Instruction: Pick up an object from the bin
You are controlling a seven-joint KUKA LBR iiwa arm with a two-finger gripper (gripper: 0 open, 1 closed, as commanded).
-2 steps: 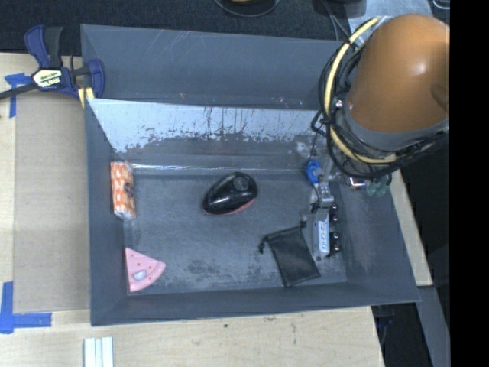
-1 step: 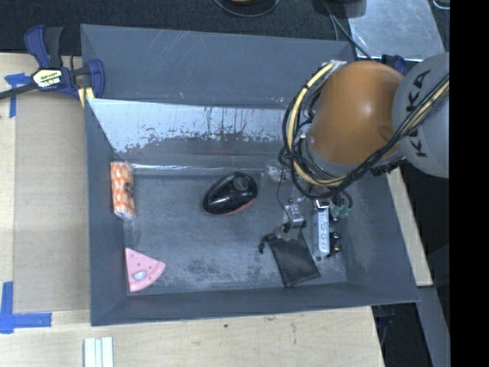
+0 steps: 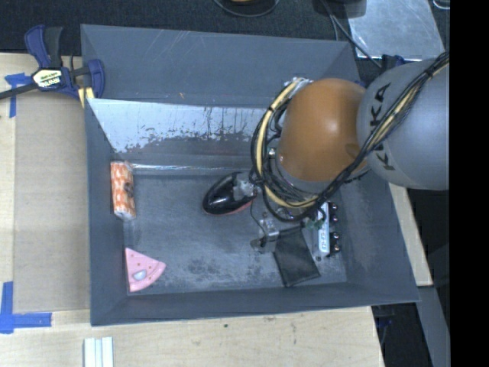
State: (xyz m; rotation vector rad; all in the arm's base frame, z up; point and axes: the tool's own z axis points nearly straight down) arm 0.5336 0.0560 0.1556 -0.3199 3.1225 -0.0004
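The arm's gripper hides the right end of the glossy black oval thing [image 3: 220,198] and the upper edge of the dark flat square [image 3: 298,264] below it.

Gripper [image 3: 267,234]: low between black glossy lump [image 3: 221,199] and dark flat square [image 3: 296,264]
Bin [image 3: 229,67], left side: orange packet [image 3: 122,189] — pink wedge [image 3: 143,270] below it

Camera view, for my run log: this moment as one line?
gripper: between black oval and dark flat square | held: nothing visible | left side: orange packet, pink wedge
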